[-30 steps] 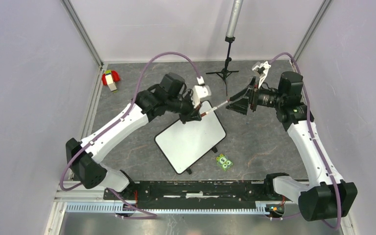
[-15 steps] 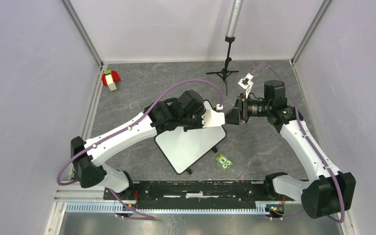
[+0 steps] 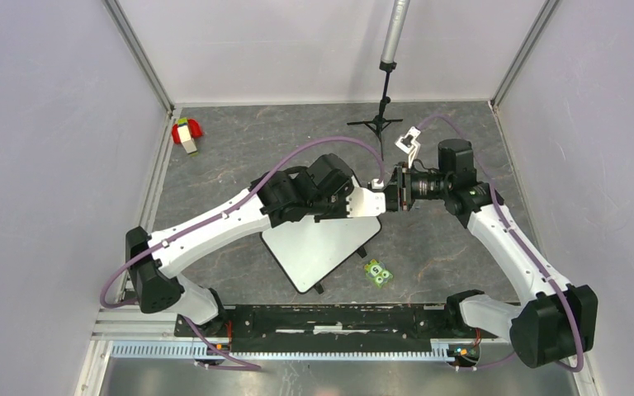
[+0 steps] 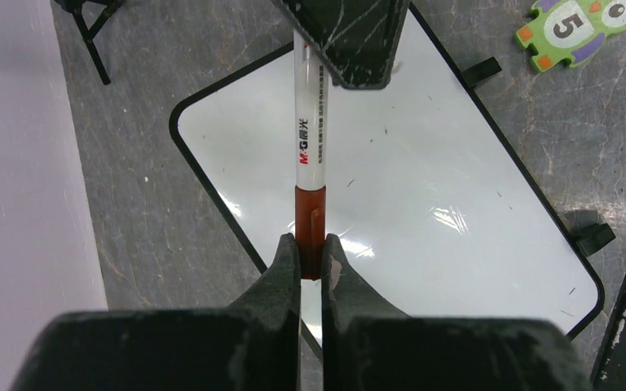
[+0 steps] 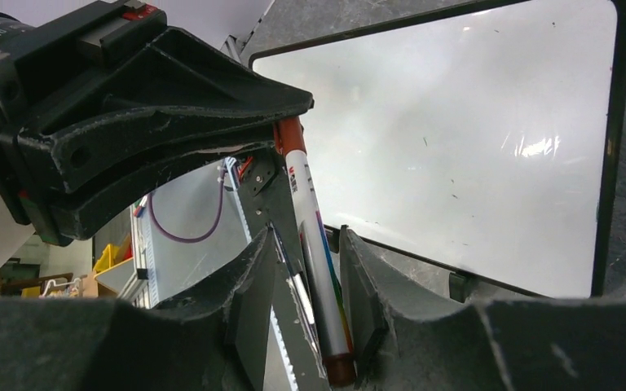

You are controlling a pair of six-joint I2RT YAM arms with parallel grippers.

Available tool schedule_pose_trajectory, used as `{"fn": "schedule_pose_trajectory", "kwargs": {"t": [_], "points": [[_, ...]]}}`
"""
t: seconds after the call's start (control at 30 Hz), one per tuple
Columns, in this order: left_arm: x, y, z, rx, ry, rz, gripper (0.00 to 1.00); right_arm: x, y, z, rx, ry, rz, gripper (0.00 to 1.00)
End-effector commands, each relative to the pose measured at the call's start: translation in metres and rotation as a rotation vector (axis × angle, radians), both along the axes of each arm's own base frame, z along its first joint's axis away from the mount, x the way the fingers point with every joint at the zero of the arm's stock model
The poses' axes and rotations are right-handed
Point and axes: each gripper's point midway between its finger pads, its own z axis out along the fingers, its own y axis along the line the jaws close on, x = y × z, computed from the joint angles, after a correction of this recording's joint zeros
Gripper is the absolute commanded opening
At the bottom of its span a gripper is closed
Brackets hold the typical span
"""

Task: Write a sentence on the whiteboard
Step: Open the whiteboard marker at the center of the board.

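The whiteboard [image 3: 314,247] lies tilted on the grey table, and what shows of its face [image 4: 424,163] is plain white. The sentence is out of view. Above the board's far corner, a white marker [image 4: 310,122] with a reddish-brown cap hangs between both grippers. My left gripper [image 4: 310,244] is shut on the cap end. My right gripper [image 5: 306,236] faces it tip to tip [image 3: 395,198] and stands open around the marker's barrel [image 5: 314,244]. The barrel rests against one finger, with a gap to the other.
A green puzzle piece [image 3: 377,274] marked 5 lies right of the board's near corner. A black tripod stand [image 3: 382,107] rises at the back. A red and white toy [image 3: 186,132] sits far left. A black rail [image 3: 330,318] runs along the near edge. Walls enclose three sides.
My left gripper turned in place over the board with the marker. My right arm moved left to meet it, and its jaws narrowed around the barrel.
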Motion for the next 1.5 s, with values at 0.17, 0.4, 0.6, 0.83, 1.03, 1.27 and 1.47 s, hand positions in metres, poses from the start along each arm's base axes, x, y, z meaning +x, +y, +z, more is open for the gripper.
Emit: {"fn": "schedule_pose_trajectory", "kwargs": {"t": [0.17, 0.4, 0.6, 0.83, 1.03, 1.27, 1.47], "points": [[-0.007, -0.023, 0.021, -0.037, -0.049, -0.084, 0.02, -0.001, 0.01, 0.015, 0.07, -0.001, 0.034, 0.42], [-0.006, -0.028, 0.024, -0.033, -0.063, -0.077, 0.02, -0.004, 0.011, 0.015, 0.068, -0.008, 0.039, 0.37], [-0.001, -0.023, 0.021, -0.01, -0.084, -0.053, 0.02, -0.006, 0.01, 0.013, 0.053, -0.021, 0.044, 0.48], [0.001, -0.015, 0.023, 0.004, -0.111, -0.038, 0.02, -0.008, 0.009, 0.014, 0.048, -0.029, 0.051, 0.42], [0.003, -0.01, 0.019, 0.009, -0.109, -0.023, 0.02, -0.009, 0.01, 0.016, 0.057, -0.03, 0.056, 0.41], [0.007, -0.004, 0.022, -0.004, -0.111, -0.002, 0.02, -0.011, 0.01, 0.014, 0.067, -0.021, 0.058, 0.52], [0.007, -0.006, 0.024, -0.019, -0.104, 0.004, 0.02, -0.009, 0.01, 0.015, 0.067, -0.024, 0.053, 0.47]]}}
